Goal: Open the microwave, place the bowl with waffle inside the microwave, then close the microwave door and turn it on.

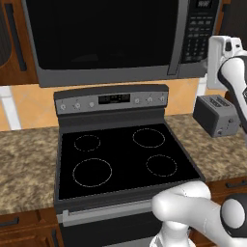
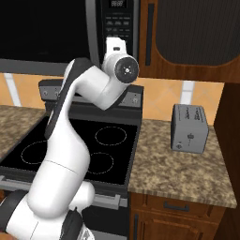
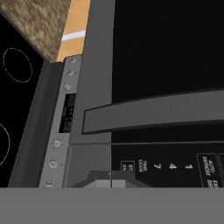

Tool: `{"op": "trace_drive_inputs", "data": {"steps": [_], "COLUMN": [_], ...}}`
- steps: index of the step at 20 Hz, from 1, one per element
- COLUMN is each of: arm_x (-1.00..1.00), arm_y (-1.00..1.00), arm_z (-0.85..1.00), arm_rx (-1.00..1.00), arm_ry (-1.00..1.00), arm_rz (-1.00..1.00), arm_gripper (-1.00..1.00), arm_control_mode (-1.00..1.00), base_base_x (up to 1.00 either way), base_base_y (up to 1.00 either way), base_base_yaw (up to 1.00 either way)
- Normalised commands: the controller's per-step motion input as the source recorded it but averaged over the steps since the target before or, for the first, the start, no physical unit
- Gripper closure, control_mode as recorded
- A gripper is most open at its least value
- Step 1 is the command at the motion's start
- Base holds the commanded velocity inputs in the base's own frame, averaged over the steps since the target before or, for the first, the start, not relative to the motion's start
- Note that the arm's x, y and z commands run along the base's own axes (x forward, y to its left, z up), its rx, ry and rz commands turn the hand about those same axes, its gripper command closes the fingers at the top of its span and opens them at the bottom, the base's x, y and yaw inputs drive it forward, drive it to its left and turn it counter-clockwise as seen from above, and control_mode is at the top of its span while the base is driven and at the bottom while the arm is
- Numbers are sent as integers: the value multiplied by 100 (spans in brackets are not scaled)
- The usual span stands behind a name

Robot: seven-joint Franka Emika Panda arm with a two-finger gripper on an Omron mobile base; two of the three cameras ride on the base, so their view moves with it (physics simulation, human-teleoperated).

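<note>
From the left base camera, a black glass stovetop [image 1: 128,159] sits between speckled granite counters [image 1: 26,169]. The microwave [image 1: 120,38] hangs at 12 o'clock, its door [image 1: 103,34] shut, the handle [image 1: 177,38] running vertically. A grey toaster [image 1: 217,115] stands at 3 o'clock.

From the right base camera, the arm's wrist is raised before the keypad [image 2: 117,21].

In the hand camera, the handle [image 3: 153,114] runs 9 to 3. Whether the jaws are apart or together cannot be told.
</note>
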Motion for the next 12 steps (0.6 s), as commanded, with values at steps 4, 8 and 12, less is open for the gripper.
{"op": "trace_drive_inputs", "data": {"steps": [4, 8, 12], "arm_x": [7, 3, 12], "arm_y": [-5, 0, 0], "arm_z": [0, -2, 0], "arm_rx": [6, 3, 3], "arm_ry": [-5, -1, 0], "arm_rz": [0, 0, 0], "arm_gripper": [100, 100, 100], "arm_control_mode": [-100, -100, -100], "base_base_x": [0, 0, 0], "base_base_y": [0, 0, 0], "base_base_yaw": [0, 0, 0]}}
